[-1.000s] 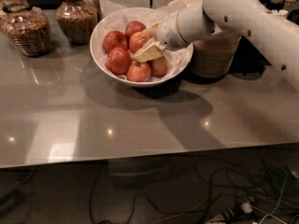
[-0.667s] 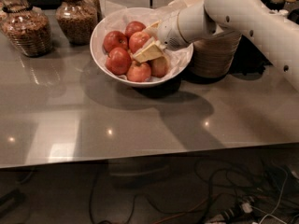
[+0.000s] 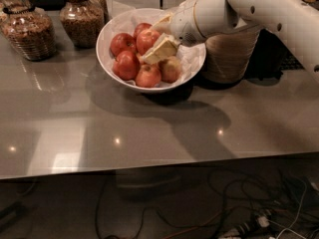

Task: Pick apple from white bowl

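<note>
Table (image 3: 149,133): grey and glossy, lying nearest. Cables (image 3: 239,223) are trailing on the floor under its front edge.

White bowl (image 3: 104,54): sitting mid-table, lined with crinkled paper (image 3: 193,59). It is holding about six red apples.
- Front of the heap: one apple (image 3: 148,76), with a paler one (image 3: 170,68) just beside it.
- Behind these: a darker apple (image 3: 126,64) on the left, and more lying further back.

Gripper (image 3: 158,36): reaching in from the right, low over the heap.
- Its two cream fingers (image 3: 160,50) are standing apart.
- The lower one is lying across the middle of the heap and the upper one is sitting near the far rim.
- A red apple (image 3: 147,39) is sitting partly between them.
- Whether either pad is touching it, I cannot tell.

Judgement on the grasp:
- The apples are crowding each other, so the fingers should be straddling one apple only, at its widest part.
- They should be settling low enough that the round skin is not squeezing out upward.
- Close slowly and lift straight up, clear of the rim and the paper.
- Risks: pinching a neighbour, snagging the liner, or dragging the bowl.

White arm (image 3: 264,4): crossing in from the right, above a stack of cream bowls (image 3: 229,54) just right of the white bowl.

Far left: two jars (image 3: 79,16) and (image 3: 30,31), well out of the way.
</note>
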### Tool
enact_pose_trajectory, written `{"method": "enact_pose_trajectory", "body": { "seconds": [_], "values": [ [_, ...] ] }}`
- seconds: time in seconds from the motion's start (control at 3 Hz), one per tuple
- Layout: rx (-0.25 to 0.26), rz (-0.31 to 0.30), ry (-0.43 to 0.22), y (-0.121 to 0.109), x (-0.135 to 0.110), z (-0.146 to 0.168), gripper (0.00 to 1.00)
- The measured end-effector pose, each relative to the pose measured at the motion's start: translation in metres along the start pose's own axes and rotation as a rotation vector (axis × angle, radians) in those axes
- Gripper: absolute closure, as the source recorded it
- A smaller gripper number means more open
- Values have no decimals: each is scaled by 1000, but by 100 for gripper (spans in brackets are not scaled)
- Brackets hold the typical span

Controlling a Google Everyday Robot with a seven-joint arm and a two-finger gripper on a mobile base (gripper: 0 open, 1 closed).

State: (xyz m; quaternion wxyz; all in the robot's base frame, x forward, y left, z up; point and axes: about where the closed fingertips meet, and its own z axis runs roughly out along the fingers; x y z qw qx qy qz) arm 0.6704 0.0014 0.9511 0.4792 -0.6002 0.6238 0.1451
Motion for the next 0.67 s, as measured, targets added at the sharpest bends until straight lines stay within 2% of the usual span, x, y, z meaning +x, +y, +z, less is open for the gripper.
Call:
{"method": "enact_pose_trajectory", "body": {
  "seconds": [0.33,0.67],
  "values": [
    [-73,-24,-13,9,-7,-21,100],
    [-164,1,-5,27,-1,-55,100]
  ]
}}
